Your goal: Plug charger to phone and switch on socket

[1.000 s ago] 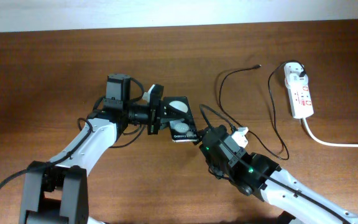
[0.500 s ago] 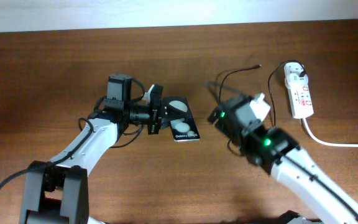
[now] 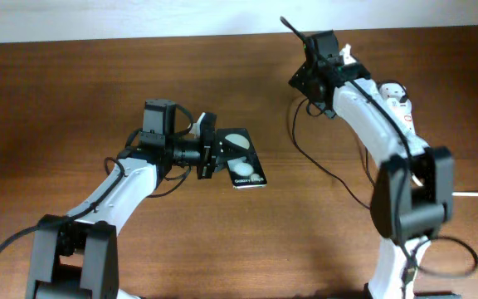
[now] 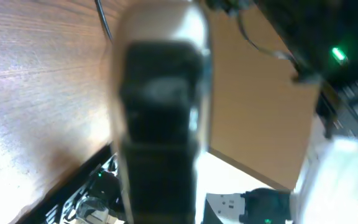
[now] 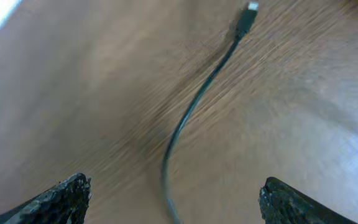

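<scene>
Charger (image 5: 191, 115) pickup was underway: right fingers (image 5: 67, 193) hung spread above it, left fingers (image 3: 208, 158) clenched the phone (image 3: 243, 159). The next move likely called for pinching the plug tip (image 5: 248, 9).

**Bare wood and a pale band**

A brown wooden table (image 3: 73, 100) fills nearly the whole overhead view, its grain running left to right and its finish darker toward the left end. A narrow white strip (image 3: 139, 17) runs along the table's far edge, from one side of the view to the other. The right wrist view shows the same wood grain close up, blurred, with a pale patch past the table's edge in the upper left corner.
</scene>
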